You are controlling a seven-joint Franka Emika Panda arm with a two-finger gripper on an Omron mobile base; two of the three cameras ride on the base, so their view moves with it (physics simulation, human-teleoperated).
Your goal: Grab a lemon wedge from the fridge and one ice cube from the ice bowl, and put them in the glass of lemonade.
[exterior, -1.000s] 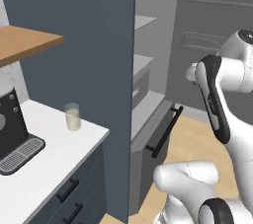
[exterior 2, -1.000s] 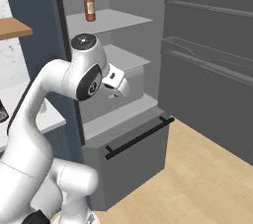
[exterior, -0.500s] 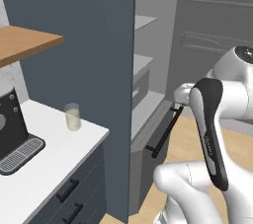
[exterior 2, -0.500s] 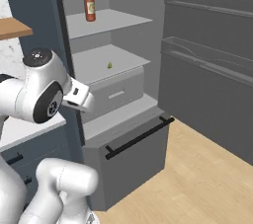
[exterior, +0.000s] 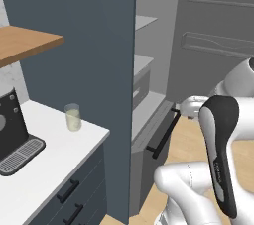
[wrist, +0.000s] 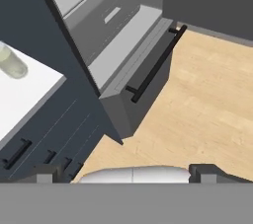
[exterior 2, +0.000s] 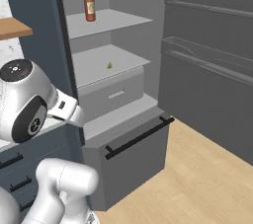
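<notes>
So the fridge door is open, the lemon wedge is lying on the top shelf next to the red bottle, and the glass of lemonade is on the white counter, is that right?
Not quite. The lemon wedge lies on the second shelf, one below the red bottle, as the right base view shows. The rest holds: the fridge stands open, and the glass of lemonade stands on the white counter.

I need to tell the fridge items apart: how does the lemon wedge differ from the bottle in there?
The lemon wedge is tiny and yellow-green; the bottle is much taller and reddish-brown with a pale label. The wedge lies on the middle shelf, the bottle stands upright on the shelf above. Both sit inside the open fridge, untouched.
</notes>
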